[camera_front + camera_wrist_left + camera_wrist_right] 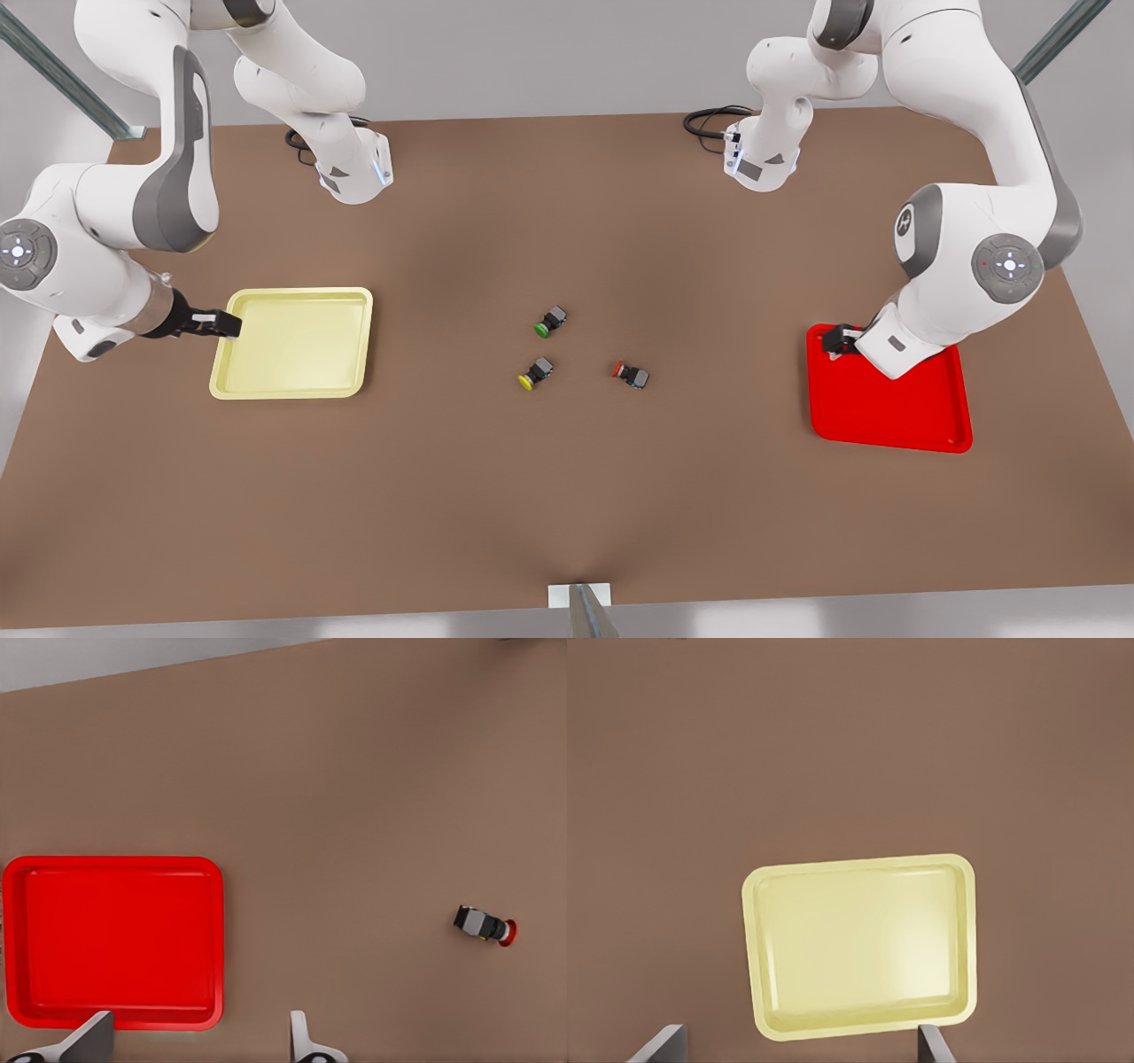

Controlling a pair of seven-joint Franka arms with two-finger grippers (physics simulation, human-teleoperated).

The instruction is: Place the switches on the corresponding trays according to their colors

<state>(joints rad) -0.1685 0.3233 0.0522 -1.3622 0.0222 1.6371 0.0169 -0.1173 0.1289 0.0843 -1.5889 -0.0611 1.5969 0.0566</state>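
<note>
A red-capped switch (pixel 631 373) and a yellow-capped switch (pixel 535 373) lie on their sides near the table's middle. At the front view's right sits the red tray (pixel 886 416), and my left gripper (pixel 837 341) hovers over its far left corner. The left wrist view looks down on the red tray (pixel 115 943), the red-capped switch (pixel 483 924) and the open left gripper (pixel 197 1041). The pale yellow tray (pixel 292 343) lies at the front view's left with my right gripper (pixel 226 323) at its left rim. The right wrist view has the yellow tray (pixel 859 943) and the right gripper (pixel 799 1045), open and holding nothing.
A third switch with a green cap (pixel 549 321) lies just behind the yellow-capped one. Both arm bases (pixel 354 168) stand at the table's far edge with cables. A post (pixel 585 611) rises at the front edge. Brown tabletop (pixel 567 496) with the three switches on it lies between the trays.
</note>
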